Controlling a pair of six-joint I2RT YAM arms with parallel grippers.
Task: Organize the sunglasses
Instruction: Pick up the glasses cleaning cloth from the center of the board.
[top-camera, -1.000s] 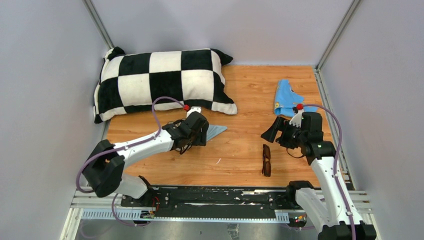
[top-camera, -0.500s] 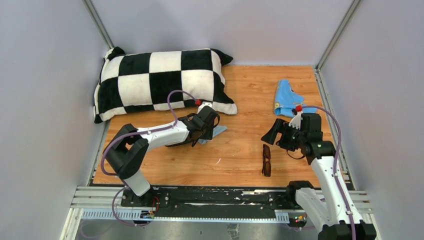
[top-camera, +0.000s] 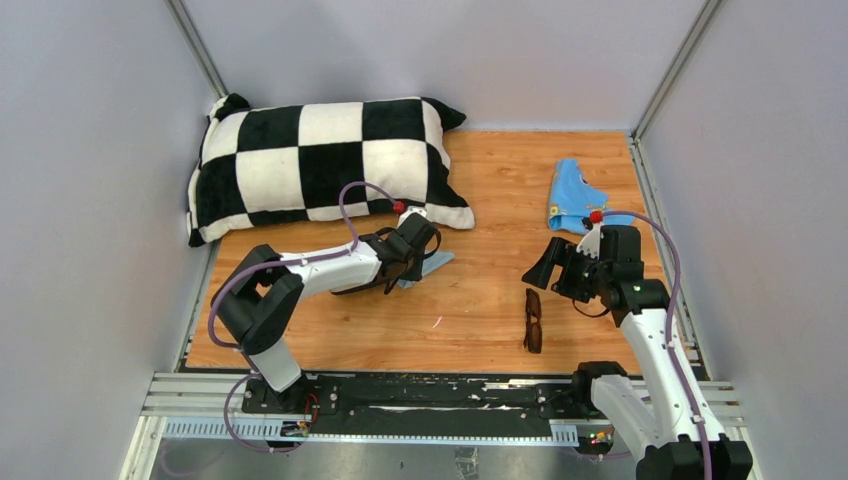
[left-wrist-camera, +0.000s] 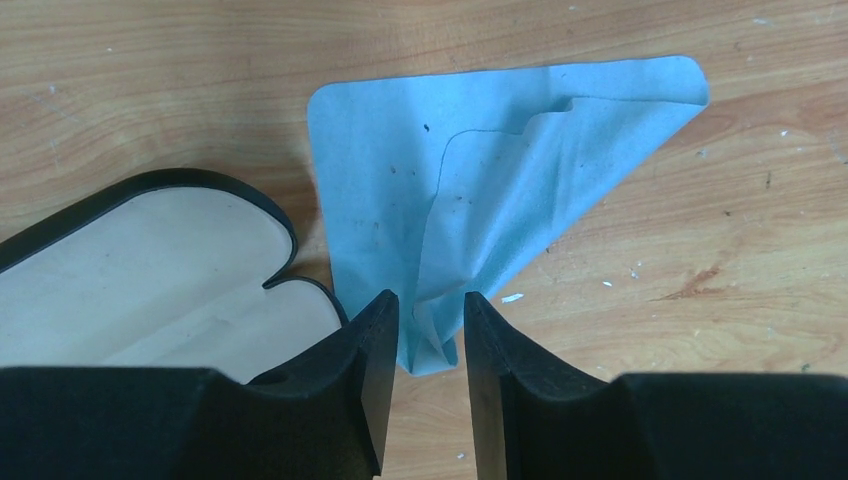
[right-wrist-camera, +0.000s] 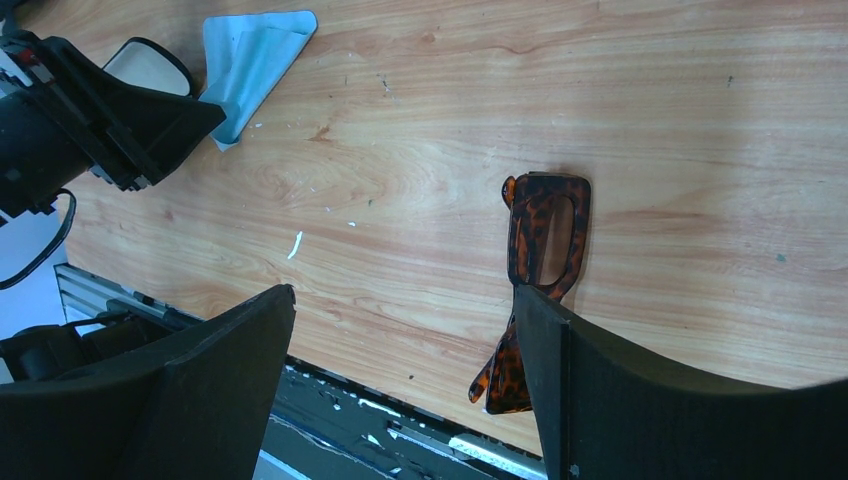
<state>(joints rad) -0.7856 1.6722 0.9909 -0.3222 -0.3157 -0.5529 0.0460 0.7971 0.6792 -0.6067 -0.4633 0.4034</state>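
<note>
The tortoiseshell sunglasses (top-camera: 533, 320) lie folded on the tabletop (top-camera: 480, 300) near its front edge, not yet picked up. The right gripper (right-wrist-camera: 405, 300) hangs above them with its fingers spread wide, the frame sitting closer to one finger than the other. Across the tabletop, the left gripper (left-wrist-camera: 430, 310) has its fingers drawn in to a narrow slot and is closing them around the near corner of the blue cleaning cloth (left-wrist-camera: 500, 170), just beside the open glasses case (left-wrist-camera: 150, 290) (cream lining up, nothing visible in it). The step in hand looks like handling the cloth. Next, the right arm would need to center over the frame, lower, and close on it without pressing the lenses.
</note>
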